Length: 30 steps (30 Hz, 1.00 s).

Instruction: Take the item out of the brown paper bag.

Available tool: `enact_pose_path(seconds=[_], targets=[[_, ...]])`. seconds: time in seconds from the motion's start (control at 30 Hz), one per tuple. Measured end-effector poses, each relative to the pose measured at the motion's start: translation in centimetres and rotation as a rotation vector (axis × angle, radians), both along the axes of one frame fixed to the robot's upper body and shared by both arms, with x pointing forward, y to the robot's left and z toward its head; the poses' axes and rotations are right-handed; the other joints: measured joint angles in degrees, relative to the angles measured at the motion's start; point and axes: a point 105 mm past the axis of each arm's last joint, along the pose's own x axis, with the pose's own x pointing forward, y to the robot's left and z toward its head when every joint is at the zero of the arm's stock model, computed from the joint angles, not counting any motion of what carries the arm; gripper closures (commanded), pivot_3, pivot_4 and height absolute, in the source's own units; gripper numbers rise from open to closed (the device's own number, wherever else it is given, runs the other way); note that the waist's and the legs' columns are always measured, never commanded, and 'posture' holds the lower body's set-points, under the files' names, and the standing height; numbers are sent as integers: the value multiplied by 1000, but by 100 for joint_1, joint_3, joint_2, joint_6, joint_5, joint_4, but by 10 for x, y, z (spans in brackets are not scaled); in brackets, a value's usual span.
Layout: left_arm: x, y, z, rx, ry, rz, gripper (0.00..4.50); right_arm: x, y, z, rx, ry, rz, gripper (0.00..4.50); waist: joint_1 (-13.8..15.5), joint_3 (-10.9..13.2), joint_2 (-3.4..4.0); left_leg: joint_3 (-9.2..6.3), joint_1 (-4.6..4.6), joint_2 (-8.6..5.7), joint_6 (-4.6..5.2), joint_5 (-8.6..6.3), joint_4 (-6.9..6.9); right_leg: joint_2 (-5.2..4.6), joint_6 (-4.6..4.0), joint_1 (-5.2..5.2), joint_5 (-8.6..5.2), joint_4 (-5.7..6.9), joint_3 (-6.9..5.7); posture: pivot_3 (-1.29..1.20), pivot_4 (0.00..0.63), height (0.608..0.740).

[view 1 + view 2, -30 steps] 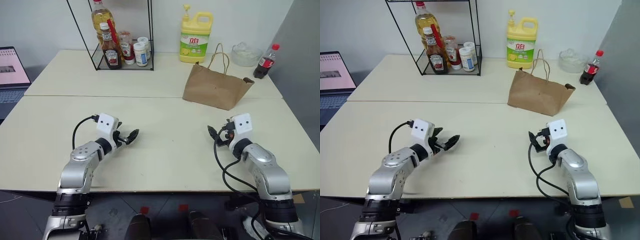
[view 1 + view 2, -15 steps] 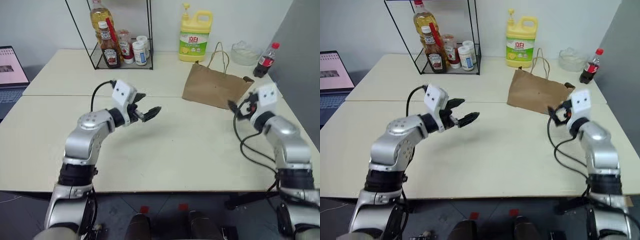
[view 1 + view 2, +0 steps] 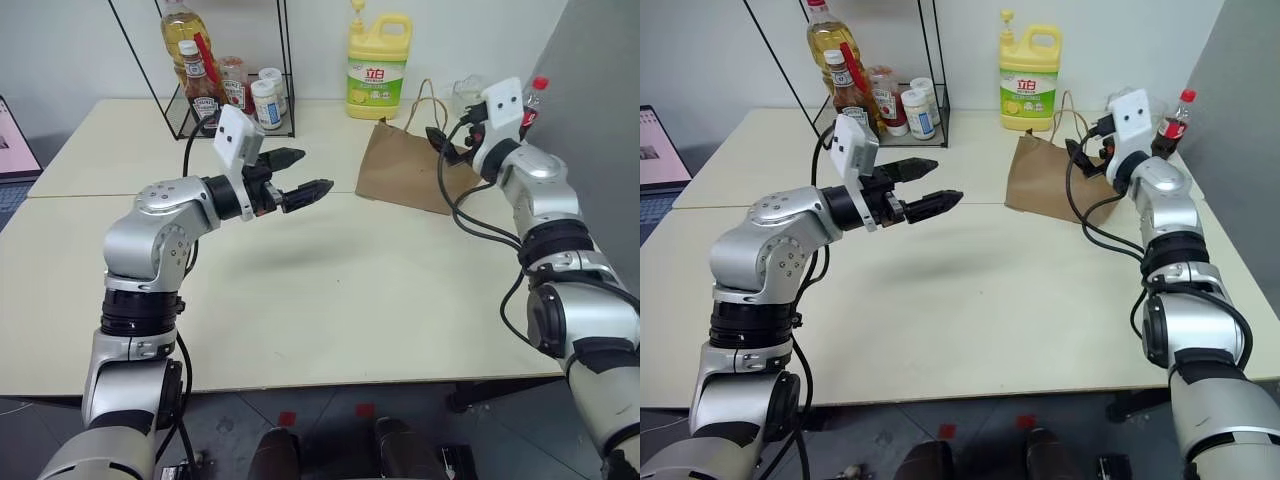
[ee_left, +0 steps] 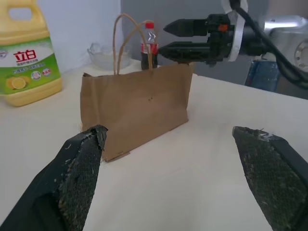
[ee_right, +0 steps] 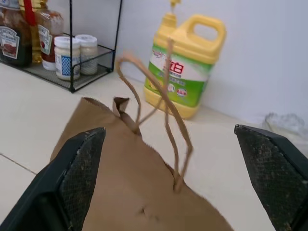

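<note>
While both hands are held above the worktop (image 3: pixel 330 300) with fingers spread apart and nothing gripped, the brown paper bag (image 3: pixel 405 175) is seen standing upright just below and ahead of the right hand (image 3: pixel 1077 152), its looped handles (image 5: pixel 163 101) rising toward that hand's fingers. The left hand (image 3: pixel 305 175) is raised level, well apart from the bag and pointed toward it. The item is hidden from sight, so its place cannot be told. A yellow detergent jug (image 3: pixel 378 66) is set just beyond the bag.
</note>
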Motion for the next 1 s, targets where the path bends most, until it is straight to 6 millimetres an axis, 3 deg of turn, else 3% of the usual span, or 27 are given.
enact_pose_path(seconds=[0.13,0.5,0.8,0.9,1.0], targets=[[-8,3,-7,-8,17,31,47,6,17,-7,32,38,7,0,-3,2,3,-9,-6,-1,-1,1,5,-3,0,-1,0,4,-10,0,150,740],[-20,15,-2,-15,-1,108,47,11,19,20,86,-20,-69,0,-8,3,5,-24,-10,-3,-1,1,7,-3,0,0,0,6,-24,0,150,740],[-20,22,-5,3,11,141,47,13,25,11,35,-4,-98,0,-12,3,5,-28,-12,-4,-2,1,8,-4,-1,0,0,7,-29,0,150,740],[-20,22,-5,0,11,148,0,14,21,11,24,-8,-131,584,-12,3,5,-28,-12,-4,-2,1,8,-4,-1,0,0,7,-28,0,150,740],[-22,20,-3,0,2,142,0,15,19,9,-4,-6,-156,1649,-13,3,5,-28,-12,-4,-2,1,8,-4,-1,0,0,7,-29,0,150,740]])
